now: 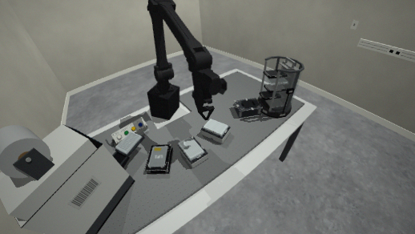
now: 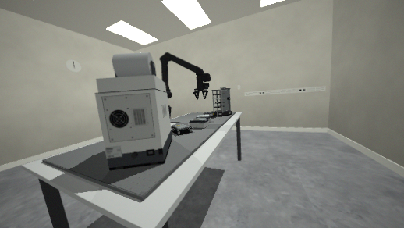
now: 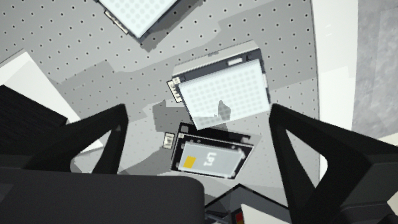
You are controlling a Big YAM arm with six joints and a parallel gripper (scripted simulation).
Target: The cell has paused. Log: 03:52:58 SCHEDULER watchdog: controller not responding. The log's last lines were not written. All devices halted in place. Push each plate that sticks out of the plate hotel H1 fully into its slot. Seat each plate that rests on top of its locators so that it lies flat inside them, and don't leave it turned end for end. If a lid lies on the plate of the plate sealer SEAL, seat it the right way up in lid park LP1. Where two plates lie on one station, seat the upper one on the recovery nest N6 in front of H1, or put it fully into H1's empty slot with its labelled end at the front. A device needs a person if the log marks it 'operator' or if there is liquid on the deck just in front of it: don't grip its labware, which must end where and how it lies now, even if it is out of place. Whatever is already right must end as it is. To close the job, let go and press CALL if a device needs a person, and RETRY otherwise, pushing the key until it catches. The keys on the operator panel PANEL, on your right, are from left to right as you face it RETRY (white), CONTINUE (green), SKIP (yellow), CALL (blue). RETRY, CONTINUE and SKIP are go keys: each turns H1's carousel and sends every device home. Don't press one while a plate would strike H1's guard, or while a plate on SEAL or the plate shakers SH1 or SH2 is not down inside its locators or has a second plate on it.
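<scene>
Hovering gripper (image 1: 206, 113), fingers spread wide, grasping nothing.
Plate hotel (image 1: 296, 68) holds plates; slot details too small to read.

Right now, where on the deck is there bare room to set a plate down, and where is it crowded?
Bare mat lies along the front edge between the sealer and the table's white rim, and between the arm and the plate hotel. It is crowded around the three stations. The open gripper hovers empty.
</scene>
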